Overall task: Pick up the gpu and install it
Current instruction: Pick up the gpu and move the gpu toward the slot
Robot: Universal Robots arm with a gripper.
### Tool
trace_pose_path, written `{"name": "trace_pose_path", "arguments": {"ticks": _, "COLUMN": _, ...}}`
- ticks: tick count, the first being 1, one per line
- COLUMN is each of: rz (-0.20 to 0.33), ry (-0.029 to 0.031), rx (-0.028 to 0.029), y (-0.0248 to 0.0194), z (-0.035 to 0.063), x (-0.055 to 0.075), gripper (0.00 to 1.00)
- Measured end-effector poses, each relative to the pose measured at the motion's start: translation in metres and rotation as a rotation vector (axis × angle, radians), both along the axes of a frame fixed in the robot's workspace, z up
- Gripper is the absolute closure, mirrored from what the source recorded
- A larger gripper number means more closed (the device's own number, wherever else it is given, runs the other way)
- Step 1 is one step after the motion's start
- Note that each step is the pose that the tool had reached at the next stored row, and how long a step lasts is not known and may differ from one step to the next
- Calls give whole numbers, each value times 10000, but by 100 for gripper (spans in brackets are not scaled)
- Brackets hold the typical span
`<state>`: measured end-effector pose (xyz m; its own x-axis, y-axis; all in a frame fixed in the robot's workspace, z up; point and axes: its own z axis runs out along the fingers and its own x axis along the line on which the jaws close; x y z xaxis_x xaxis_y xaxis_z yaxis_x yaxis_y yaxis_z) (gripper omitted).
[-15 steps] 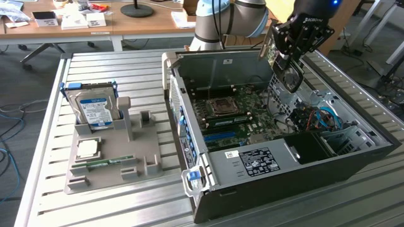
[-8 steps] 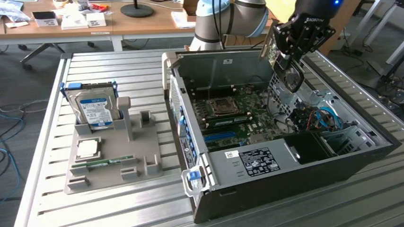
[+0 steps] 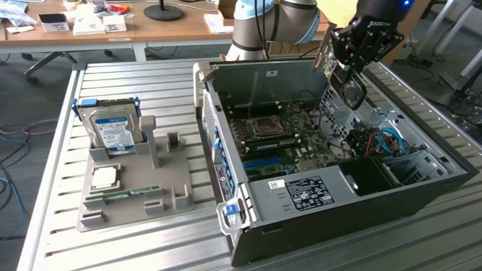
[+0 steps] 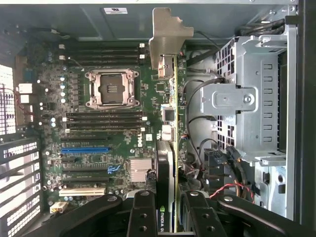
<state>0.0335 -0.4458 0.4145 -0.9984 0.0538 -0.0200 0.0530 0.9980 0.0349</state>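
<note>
A lab: slotted metal bench (image 3: 135, 243), cluttered desks (image 3: 188, 28).

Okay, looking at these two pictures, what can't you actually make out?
- Exterior view: upper part of the gpu, hidden by the claw gripping it.
- Wrist view: the gpu's flat faces, since it shows edge-on; the motherboard strip behind it, covered by the card.
- Exterior view: print on the hard drive label, too small.
</note>
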Motion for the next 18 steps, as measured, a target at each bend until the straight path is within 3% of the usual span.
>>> {"name": "trace_pose_path", "arguments": {"ticks": 18, "rz": 2, "ry": 0, "rx": 1, "y": 0, "z": 0, "x": 66, "gripper": 73}}
